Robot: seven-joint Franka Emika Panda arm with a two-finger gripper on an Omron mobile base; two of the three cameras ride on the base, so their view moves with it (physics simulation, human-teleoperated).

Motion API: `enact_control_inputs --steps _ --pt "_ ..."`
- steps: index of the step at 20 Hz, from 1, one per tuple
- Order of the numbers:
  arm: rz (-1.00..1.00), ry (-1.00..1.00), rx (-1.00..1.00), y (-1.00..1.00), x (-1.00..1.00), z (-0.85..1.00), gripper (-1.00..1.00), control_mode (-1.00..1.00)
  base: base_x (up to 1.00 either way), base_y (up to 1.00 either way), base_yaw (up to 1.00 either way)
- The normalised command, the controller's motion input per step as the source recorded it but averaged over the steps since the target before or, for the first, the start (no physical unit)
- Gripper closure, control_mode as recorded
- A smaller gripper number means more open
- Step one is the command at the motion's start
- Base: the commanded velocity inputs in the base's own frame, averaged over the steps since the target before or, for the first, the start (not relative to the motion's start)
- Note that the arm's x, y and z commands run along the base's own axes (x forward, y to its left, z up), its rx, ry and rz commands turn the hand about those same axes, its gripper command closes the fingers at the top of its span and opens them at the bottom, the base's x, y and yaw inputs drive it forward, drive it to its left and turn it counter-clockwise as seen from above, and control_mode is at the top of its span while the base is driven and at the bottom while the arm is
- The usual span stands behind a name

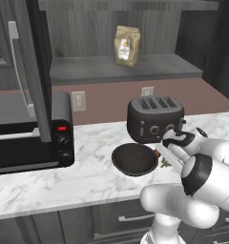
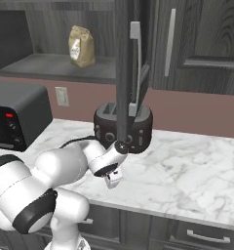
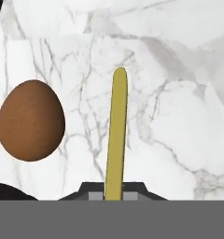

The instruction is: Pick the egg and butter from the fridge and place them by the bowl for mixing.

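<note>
The gripper (image 3: 114, 196) is clamped on the butter (image 3: 116, 135), a thin yellow stick that runs straight out from between the fingertips, its long axis crosswise to the hand. The hand points down at the marble counter (image 3: 179, 116), so the butter hangs above the stone; whether its far end touches cannot be told. The egg (image 3: 31, 120) already lies on the counter just to one side of the butter, apart from it. From the left base view, the gripper (image 1: 165, 159) sits low at the right edge of the bowl (image 1: 134, 159), in front of the toaster (image 1: 154, 118). The bowl looks empty. My judgement is that the butter is at its spot beside the bowl, and letting go is what remains.
</note>
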Motion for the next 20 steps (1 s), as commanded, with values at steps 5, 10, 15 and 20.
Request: enact_control_inputs --steps 5,10,15,20 --pt "0.0 0.0 0.05 0.2 0.07 -0.15 -1.0 -1.0 0.0 0.0 0.0" --pt "0.0 0.0 0.03 0.09 0.01 -0.14 -1.0 -1.0 0.0 0.0 0.0" --pt "0.0 0.0 0.03 -0.07 -0.01 0.06 -1.0 -1.0 0.0 0.0 0.0" --pt "0.0 0.01 0.0 -0.13 -0.05 0.25 -1.0 -1.0 0.0 0.0 0.0"
